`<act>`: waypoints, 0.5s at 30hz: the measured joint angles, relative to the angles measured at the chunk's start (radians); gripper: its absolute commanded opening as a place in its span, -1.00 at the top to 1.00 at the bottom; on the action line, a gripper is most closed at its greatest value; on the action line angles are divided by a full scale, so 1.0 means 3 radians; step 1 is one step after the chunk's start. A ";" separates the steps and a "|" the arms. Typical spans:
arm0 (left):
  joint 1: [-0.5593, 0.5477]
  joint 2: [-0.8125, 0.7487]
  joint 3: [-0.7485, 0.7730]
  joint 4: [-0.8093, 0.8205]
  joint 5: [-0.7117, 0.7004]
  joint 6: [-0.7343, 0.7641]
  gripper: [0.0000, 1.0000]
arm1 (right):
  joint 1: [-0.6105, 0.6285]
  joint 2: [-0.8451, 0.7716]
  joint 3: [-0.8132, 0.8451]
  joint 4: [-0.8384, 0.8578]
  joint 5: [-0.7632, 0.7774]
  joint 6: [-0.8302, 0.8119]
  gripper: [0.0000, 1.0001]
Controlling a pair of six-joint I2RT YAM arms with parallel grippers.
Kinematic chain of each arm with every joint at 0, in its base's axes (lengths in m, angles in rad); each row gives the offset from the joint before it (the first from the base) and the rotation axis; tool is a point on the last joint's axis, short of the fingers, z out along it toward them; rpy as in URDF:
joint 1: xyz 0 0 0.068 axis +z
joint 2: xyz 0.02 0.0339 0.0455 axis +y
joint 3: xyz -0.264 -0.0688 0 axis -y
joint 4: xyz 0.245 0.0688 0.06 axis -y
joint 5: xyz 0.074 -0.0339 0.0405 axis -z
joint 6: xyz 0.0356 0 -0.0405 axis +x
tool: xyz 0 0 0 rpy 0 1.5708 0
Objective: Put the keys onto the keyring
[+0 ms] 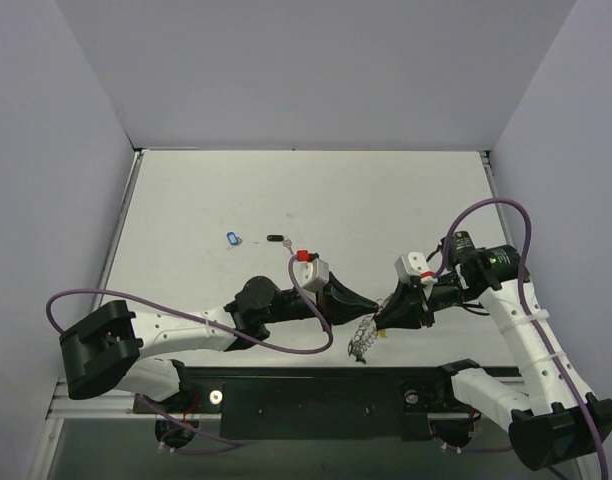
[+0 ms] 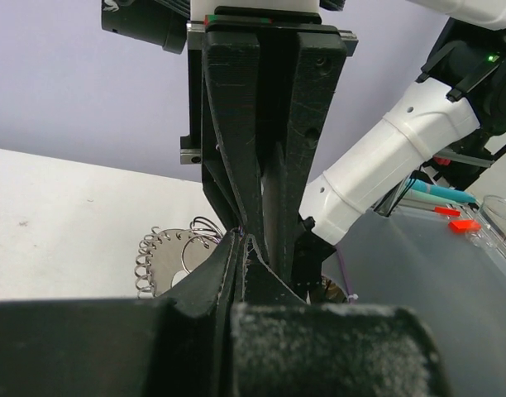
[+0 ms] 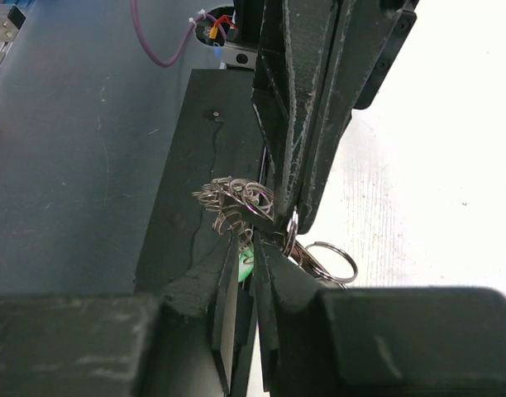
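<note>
The keyring (image 1: 361, 340) is a flat silver ring rimmed with wire loops, and it hangs between the two grippers near the table's front edge. My left gripper (image 1: 364, 306) is shut on the keyring's (image 3: 236, 198) edge. In the left wrist view its tips (image 2: 241, 240) pinch a thin wire loop, with the keyring (image 2: 166, 260) behind them. My right gripper (image 1: 386, 316) meets it tip to tip. Its fingers (image 3: 228, 273) are nearly together on a green key tag (image 3: 247, 258) right under the keyring. A blue key (image 1: 234, 238) and a black key (image 1: 276, 238) lie on the table left of centre.
A plain wire split ring (image 3: 331, 260) sticks out beside the right gripper's tips. The black mounting bar (image 1: 316, 398) runs along the near edge below the grippers. Purple cables (image 1: 316, 345) loop off both arms. White walls enclose the table (image 1: 316, 190).
</note>
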 measured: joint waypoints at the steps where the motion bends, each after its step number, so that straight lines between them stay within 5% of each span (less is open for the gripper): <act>1: 0.0000 0.0015 0.0000 0.0023 -0.0010 -0.0010 1.00 | 0.0003 0.0014 0.0000 -0.0004 0.0000 -0.0019 0.71; 15: 0.0028 0.0036 -0.0153 0.0408 -0.0100 -0.0167 1.00 | -0.0423 -0.0454 0.0069 0.0017 0.0137 0.0507 0.53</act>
